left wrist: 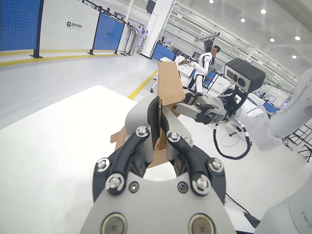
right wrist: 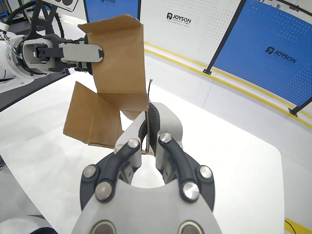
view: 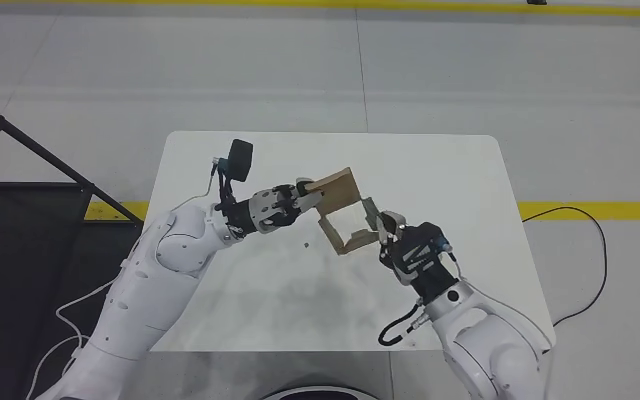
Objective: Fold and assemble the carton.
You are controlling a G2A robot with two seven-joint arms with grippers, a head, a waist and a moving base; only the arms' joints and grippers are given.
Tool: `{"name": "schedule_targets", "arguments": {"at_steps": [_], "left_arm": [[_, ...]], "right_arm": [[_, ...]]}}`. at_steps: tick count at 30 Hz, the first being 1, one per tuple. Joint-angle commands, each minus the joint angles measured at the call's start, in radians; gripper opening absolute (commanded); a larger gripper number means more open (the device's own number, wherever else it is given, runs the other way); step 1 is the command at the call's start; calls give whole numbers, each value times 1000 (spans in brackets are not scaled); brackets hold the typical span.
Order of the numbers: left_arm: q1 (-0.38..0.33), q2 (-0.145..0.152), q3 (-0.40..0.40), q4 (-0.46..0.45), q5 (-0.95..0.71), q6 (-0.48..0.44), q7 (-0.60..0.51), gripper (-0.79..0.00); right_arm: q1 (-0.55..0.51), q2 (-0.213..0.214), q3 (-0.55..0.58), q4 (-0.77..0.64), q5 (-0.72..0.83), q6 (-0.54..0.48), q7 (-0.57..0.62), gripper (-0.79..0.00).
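Pinching a large carton (right wrist: pixel 117 57) flap and an adjoining side wall above the table (view: pixel 450 180): left gripper (left wrist: pixel 159 125), right gripper (right wrist: pixel 147 122).

Pale grey floor (view: pixel 200 70), yellow lines (view: pixel 575 210); blue-white partition panels (right wrist: pixel 268 37); white column (left wrist: pixel 163 15); round ceiling lights (left wrist: pixel 263 11).

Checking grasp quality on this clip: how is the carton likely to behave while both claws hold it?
The carton probably flexes at its creases: one panel hangs bent below the rest. It looks light, since the left claw and right claw hold it by narrow pinches alone. Its open, unclosed shape may skew if pushed.
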Motion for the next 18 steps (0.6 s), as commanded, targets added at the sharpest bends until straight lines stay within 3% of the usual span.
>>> {"name": "schedule_targets", "arguments": {"at_steps": [1, 18], "left_arm": [[0, 1, -1, 0, -1, -5, -4, -785], [7, 7, -2, -5, 0, -33, -25, -785]], "right_arm": [[-3, 0, 3, -5, 0, 1, 1, -776], [1, -2, -6, 2, -21, -11, 12, -785]]}}
